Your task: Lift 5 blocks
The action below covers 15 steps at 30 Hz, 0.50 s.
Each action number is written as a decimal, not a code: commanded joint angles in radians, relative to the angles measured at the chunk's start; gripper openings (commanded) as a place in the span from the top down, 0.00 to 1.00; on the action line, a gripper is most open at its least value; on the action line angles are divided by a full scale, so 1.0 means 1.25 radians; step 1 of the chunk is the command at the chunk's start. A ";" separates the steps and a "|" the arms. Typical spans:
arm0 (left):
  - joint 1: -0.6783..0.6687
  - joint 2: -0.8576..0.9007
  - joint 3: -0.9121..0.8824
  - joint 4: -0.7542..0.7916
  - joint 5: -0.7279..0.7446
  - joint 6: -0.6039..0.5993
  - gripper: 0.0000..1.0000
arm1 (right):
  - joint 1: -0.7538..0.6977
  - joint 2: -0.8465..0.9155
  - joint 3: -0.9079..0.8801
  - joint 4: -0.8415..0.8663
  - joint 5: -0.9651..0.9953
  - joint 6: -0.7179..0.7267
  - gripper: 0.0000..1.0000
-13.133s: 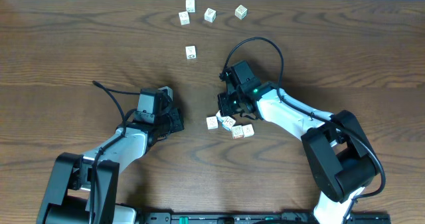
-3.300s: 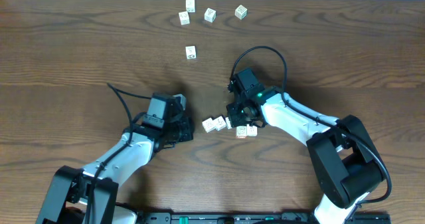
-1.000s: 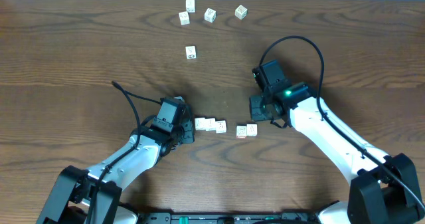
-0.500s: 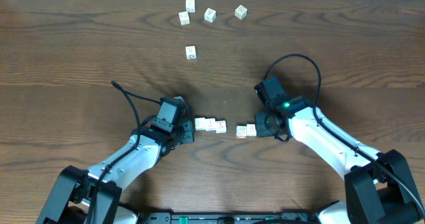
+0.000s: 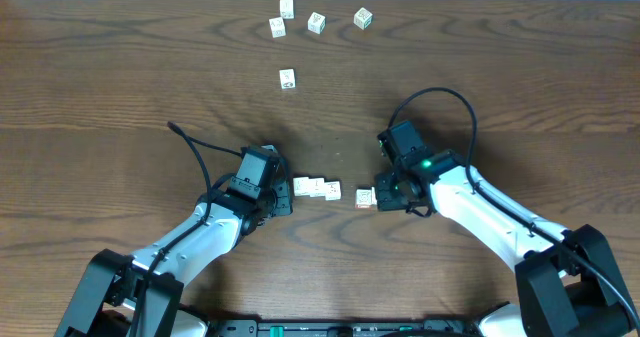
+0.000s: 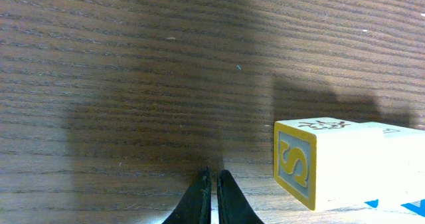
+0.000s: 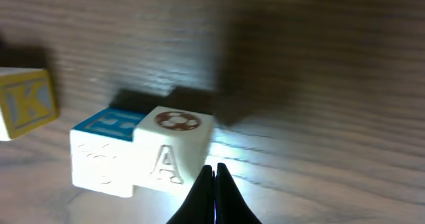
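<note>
Centrally, on the wooden table (image 5: pixel 120 87), lie the five blocks (image 5: pixel 333 190) of the task, set roughly in a line between the two arms. They form a row of three (image 5: pixel 317 188), touching side by side, and a pair (image 5: pixel 365 197) to its right, with a gap of bare wood between the two groups. All five rest flat on the table; none is raised.

The left gripper (image 6: pixel 213 184) sits low at the left end of the row with its fingers pressed together and nothing between them. Its wrist view shows the end cube (image 6: pixel 332 164), which bears a yellow-framed letter S, just to one side of the fingertips, with a strip of wood between them.

The right gripper (image 7: pixel 214 177) sits at the right end of the pair, its fingers likewise together and empty. Its wrist view shows the tips right against the lower corner of a cube marked A (image 7: pixel 174 147) with a red ball printed on top. A blue-topped cube (image 7: pixel 106 151) touches it, and a yellow K cube (image 7: pixel 23 104) stands apart beyond.

Four loose cubes (image 5: pixel 316 22) lie near the far edge, and a single cube (image 5: pixel 287 78) lies nearer the middle, all well apart from both arms.
</note>
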 commanded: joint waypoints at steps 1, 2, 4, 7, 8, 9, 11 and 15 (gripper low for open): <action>-0.001 -0.010 -0.004 -0.005 -0.011 0.005 0.93 | 0.022 0.007 -0.007 0.008 -0.013 0.014 0.99; -0.001 -0.010 -0.004 -0.005 -0.011 0.005 0.93 | 0.025 0.007 -0.007 0.009 -0.013 0.016 0.99; -0.001 -0.010 -0.004 -0.005 -0.011 0.005 0.93 | 0.031 0.007 -0.007 0.013 -0.013 0.019 0.99; -0.001 -0.010 -0.004 -0.005 -0.011 0.005 0.93 | 0.036 0.007 -0.007 0.016 -0.013 0.021 0.99; -0.001 -0.010 -0.004 -0.005 -0.011 0.005 0.93 | 0.038 0.007 -0.007 0.017 -0.013 0.022 0.99; -0.001 -0.010 -0.004 -0.005 -0.011 0.005 0.92 | 0.041 0.007 -0.007 0.018 -0.013 0.023 0.99; -0.001 -0.010 -0.004 -0.005 -0.011 0.005 0.92 | 0.045 0.007 -0.007 0.020 -0.013 0.023 0.99; -0.001 -0.010 -0.004 -0.005 -0.011 0.005 0.92 | 0.046 0.007 -0.007 0.034 -0.019 0.034 0.99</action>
